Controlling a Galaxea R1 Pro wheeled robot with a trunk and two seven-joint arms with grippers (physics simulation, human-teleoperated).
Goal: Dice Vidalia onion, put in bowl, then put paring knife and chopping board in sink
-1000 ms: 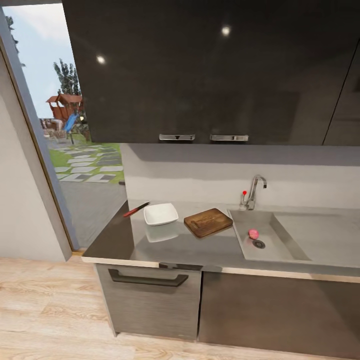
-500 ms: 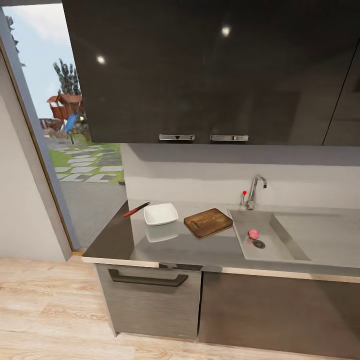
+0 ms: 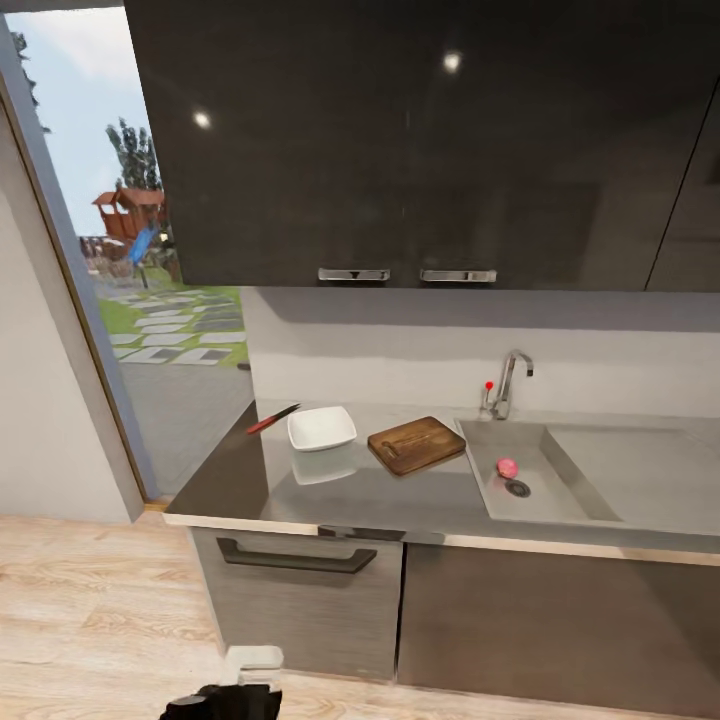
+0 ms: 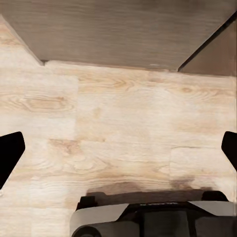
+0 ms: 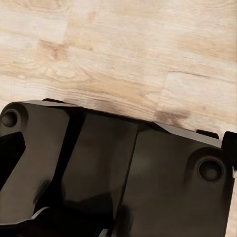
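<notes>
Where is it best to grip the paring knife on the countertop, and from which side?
Probably by the reddish handle of the paring knife, coming from above. It lies flat on the countertop left of the bowl, handle toward the counter's front-left corner, blade pointing back.

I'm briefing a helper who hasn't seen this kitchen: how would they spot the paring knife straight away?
Start at the sink with its chrome tap, then follow the countertop away from it, past the brown chopping board and the white bowl. The knife lies just beyond the bowl, near the counter's window end. It is the one thin thing there, with a red handle and dark blade.
</notes>
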